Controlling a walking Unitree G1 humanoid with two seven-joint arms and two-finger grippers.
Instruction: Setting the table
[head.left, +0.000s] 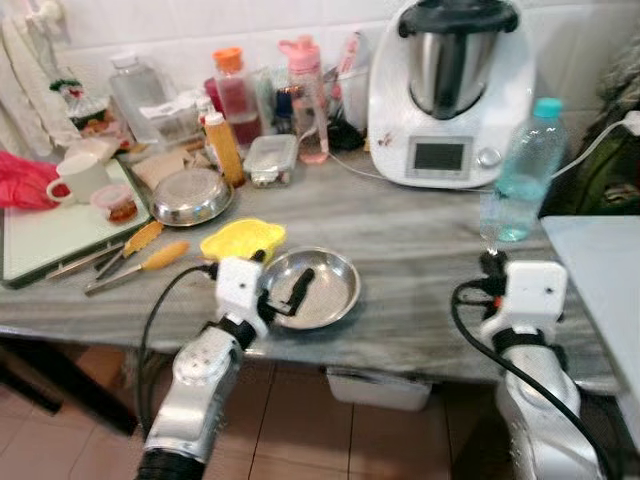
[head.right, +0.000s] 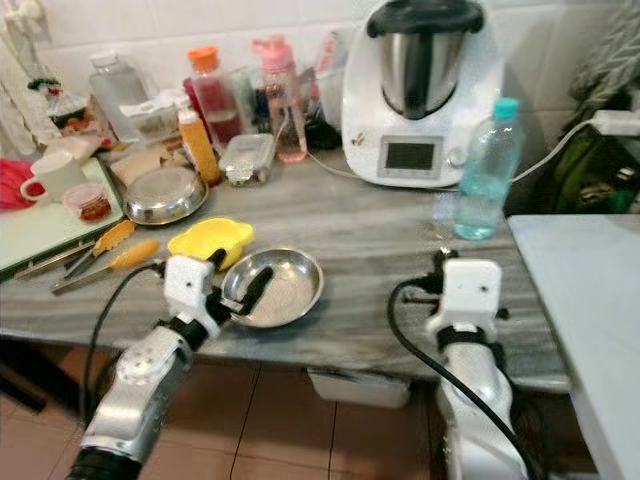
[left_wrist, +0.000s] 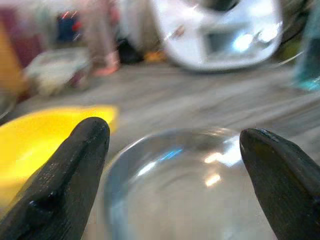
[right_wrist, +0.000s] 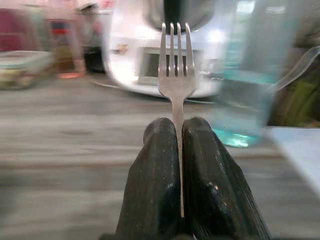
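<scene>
A grey stone surface (head.left: 420, 250) crosses the middle of the frame under a white tiled wall, where the left claw (head.left: 283, 297) spreads wide over a steel plate (head.left: 325, 300) and the right claw (right_wrist: 178, 150) pinches a fork (right_wrist: 175, 60).

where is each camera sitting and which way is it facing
Left eye, right eye: on the head, looking forward and down at the counter; both arms show.
Left wrist: along the open left hand, over the steel plate.
Right wrist: along the right hand, shut on a fork.
Shared: white kitchen machine, plastic bottle.
</scene>
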